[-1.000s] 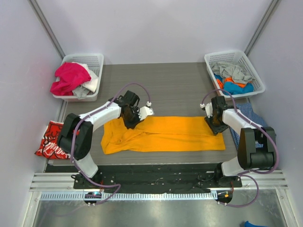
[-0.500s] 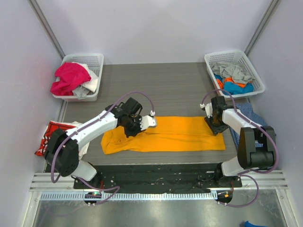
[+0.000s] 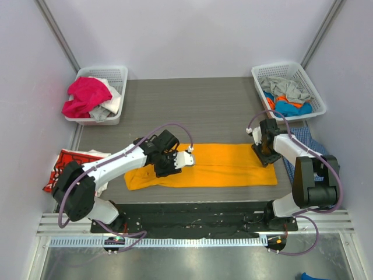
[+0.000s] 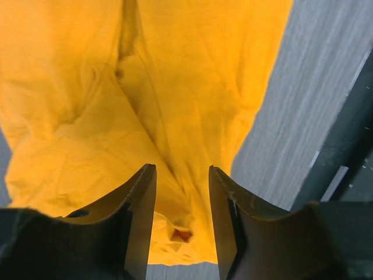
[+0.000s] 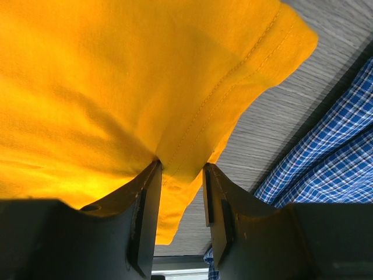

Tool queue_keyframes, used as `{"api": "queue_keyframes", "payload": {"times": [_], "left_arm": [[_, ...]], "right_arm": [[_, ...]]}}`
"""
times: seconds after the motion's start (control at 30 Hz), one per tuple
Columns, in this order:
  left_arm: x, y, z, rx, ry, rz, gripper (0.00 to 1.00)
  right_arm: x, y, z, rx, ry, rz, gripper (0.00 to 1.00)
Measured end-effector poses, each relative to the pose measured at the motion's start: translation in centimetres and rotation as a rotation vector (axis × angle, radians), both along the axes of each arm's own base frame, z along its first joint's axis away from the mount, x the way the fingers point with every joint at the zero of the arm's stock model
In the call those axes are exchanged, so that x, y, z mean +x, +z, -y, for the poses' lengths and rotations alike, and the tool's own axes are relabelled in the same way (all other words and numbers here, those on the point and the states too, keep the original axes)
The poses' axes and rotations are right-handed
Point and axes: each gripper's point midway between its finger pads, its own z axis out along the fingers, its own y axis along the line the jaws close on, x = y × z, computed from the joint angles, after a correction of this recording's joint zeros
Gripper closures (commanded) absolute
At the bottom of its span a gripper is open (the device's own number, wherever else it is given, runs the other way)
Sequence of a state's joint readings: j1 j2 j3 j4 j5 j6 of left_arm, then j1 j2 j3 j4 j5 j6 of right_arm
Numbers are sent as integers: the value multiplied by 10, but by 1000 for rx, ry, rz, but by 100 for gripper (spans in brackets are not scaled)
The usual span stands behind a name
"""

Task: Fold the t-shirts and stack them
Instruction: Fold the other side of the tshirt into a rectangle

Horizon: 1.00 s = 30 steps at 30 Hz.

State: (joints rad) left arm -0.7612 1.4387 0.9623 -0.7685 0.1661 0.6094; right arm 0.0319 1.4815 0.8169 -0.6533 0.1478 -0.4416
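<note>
Nearest me, at the bottom of the overhead view, the two arms rise from the near edge of the dark grey wood-grain tabletop (image 3: 204, 111). Just beyond them, the plain orange-yellow cloth t-shirt (image 3: 227, 166) lies as a long flat band across the middle of the frame. It is folded lengthwise, and its left end is more rumpled than its right.

The left hand (image 3: 165, 169) is low over the left part of the shirt, left of centre. Its wrist view shows this hand (image 4: 182, 172) with its dark fingers parted. Creased orange cloth (image 4: 175, 76) shows through the gap, and nothing is caught between the fingers.

The right hand (image 3: 267, 156) is down at the shirt's right end. In its wrist view the hand (image 5: 182, 166) is partly open, with the stitched hem (image 5: 116, 76) showing between its fingers. A blue-and-white checked cloth (image 5: 326, 169) lies beside it at lower right.

At the left edge of the overhead frame, a red t-shirt with white printed lettering (image 3: 64, 172) lies at the tabletop's side.

Farthest off are two white mesh baskets. The basket at upper left (image 3: 119, 73) holds magenta and pale clothes. The basket at upper right (image 3: 312, 87) holds grey, blue and orange ones.
</note>
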Motion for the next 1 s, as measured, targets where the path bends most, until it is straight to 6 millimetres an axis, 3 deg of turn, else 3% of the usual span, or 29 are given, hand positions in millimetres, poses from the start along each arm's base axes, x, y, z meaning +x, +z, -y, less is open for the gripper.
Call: {"api": "queue_keyframes", "payload": {"times": [0.13,0.47,0.77,0.87,0.97,1.0], "left_arm": [[14,1,0,0,17,48,41],[68,-13,-1,21,73,68,40],[94,-19,-3,27,81,60,42],[100,-23,-2,23,82,48,47],[103,-29,-1,24,82,25,58],[102,-31,-1,25,83,17,66]], "right_arm": [[0,0,0,0,0,2,59],[-2,-5,0,0,1,0,59],[-2,-6,0,0,3,4,59],[-2,-6,0,0,3,7,59],[-2,-6,0,0,3,13,59],[-3,-6,0,0,3,16,59]]}}
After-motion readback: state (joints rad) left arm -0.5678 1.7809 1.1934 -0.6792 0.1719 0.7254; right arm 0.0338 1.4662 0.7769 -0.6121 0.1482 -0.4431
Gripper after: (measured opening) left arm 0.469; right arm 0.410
